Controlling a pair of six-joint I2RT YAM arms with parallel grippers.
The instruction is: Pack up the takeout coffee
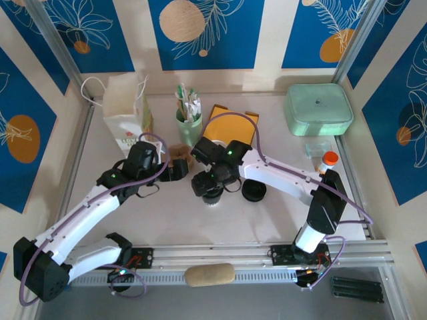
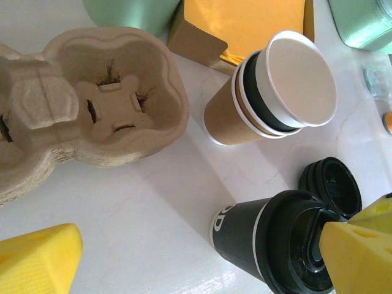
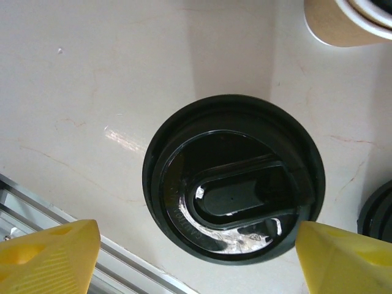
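Kraft cup sits upper right in left wrist view, unlidded, outside carrier; 0 cups in its visible well. Spare lid lies nearby. Right gripper released, straddling lidded black cup; left gripper released. Lidding and loading left.

Markings check: nothing fully legible.
Raised lettering on the rim of the black round plastic lid, bottom centre, right wrist view: too fine to read. White curved characters on the dark paper cup, bottom centre, left wrist view: partly hidden. Green print on the white paper bag, upper left, top view: blurred.
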